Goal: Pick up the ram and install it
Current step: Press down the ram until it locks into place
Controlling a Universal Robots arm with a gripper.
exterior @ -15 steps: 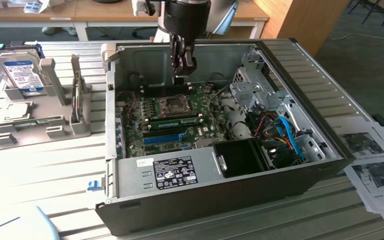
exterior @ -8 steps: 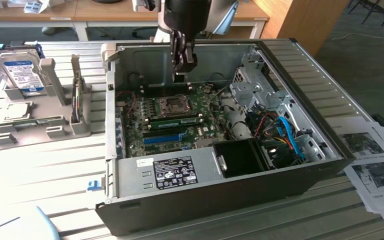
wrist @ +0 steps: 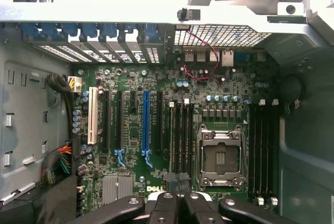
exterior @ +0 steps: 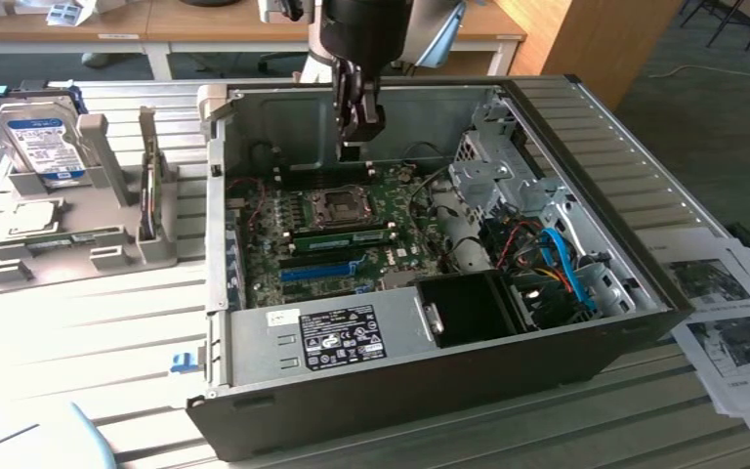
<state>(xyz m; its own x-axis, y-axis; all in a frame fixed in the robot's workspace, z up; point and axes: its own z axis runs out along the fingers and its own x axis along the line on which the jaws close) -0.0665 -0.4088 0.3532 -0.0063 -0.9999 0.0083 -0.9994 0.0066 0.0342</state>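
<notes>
The ram (exterior: 349,236) shows as a thin green stick lying along the black memory slots (wrist: 182,135), just in front of the CPU socket (exterior: 340,203) on the motherboard inside the open computer case (exterior: 636,176). Whether it is fully seated I cannot tell. My gripper (exterior: 353,147) hangs well above the board, over the socket and those slots. It is shut, and nothing shows between its fingers. In the wrist view the gripper (wrist: 178,198) lines up with the slots beside the CPU socket (wrist: 219,156).
A long blue slot (exterior: 316,272) lies nearer the front of the board. Drive cages and blue cables (exterior: 564,264) fill the case on the exterior view's right. A grey rack holding a hard drive (exterior: 43,142) stands outside on the exterior view's left. Printed sheets (exterior: 740,322) lie on the exterior view's right.
</notes>
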